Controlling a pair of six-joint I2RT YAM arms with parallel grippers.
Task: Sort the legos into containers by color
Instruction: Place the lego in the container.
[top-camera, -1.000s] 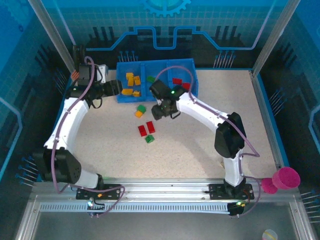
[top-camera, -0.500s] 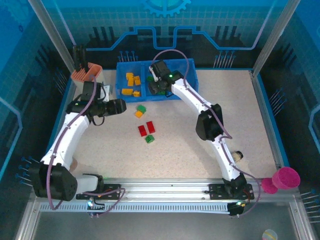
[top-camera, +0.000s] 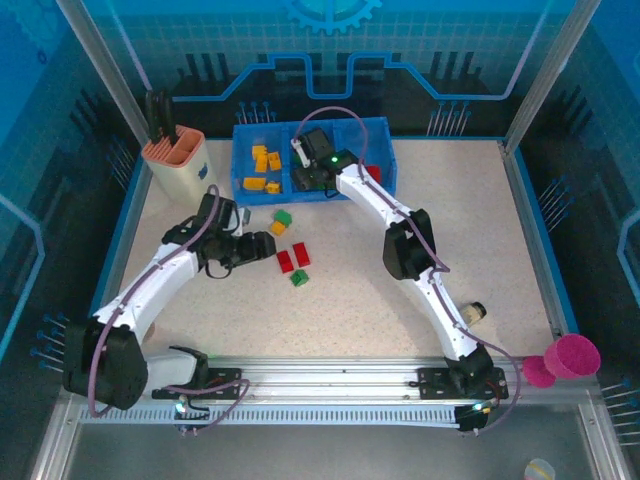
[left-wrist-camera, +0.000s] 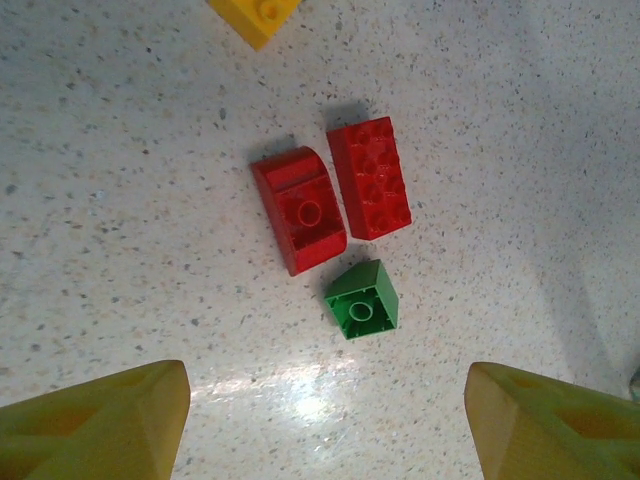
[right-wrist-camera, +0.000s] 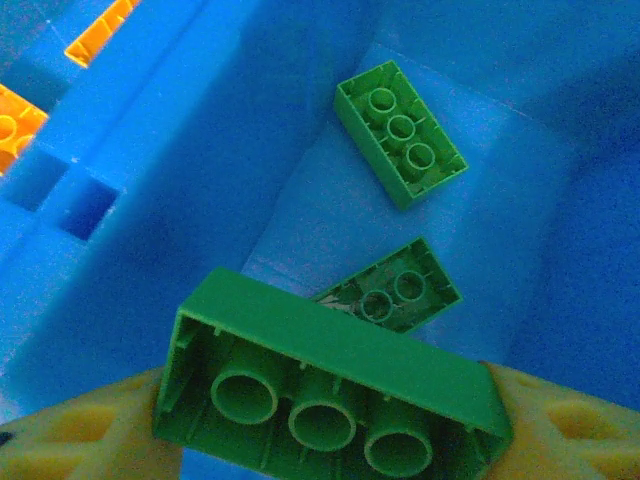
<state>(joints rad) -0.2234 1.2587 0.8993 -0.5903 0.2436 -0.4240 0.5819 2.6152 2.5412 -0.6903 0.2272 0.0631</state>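
Observation:
The blue tray (top-camera: 385, 130) stands at the back, with yellow legos (top-camera: 263, 165) in its left compartment and red ones (top-camera: 372, 172) in its right. My right gripper (top-camera: 312, 178) (right-wrist-camera: 330, 440) hangs over the middle compartment (right-wrist-camera: 330, 215), shut on a long green lego (right-wrist-camera: 340, 375) held by its ends. Two green legos (right-wrist-camera: 400, 132) (right-wrist-camera: 395, 290) lie below it. My left gripper (top-camera: 258, 250) (left-wrist-camera: 325, 385) is open and low over the table. Just ahead of it lie a small green lego (left-wrist-camera: 362, 300) and two red legos (left-wrist-camera: 300, 208) (left-wrist-camera: 370, 177).
A green lego (top-camera: 283, 216) and a yellow one (top-camera: 277, 228) lie together in front of the tray. A beige holder with an orange top (top-camera: 175, 160) stands at the back left. A pink cup (top-camera: 570, 357) sits off the table's right front corner.
The left arm has swung from the tray's left side down to the red and green legos. The right arm has carried the long green lego from the table to above the middle compartment.

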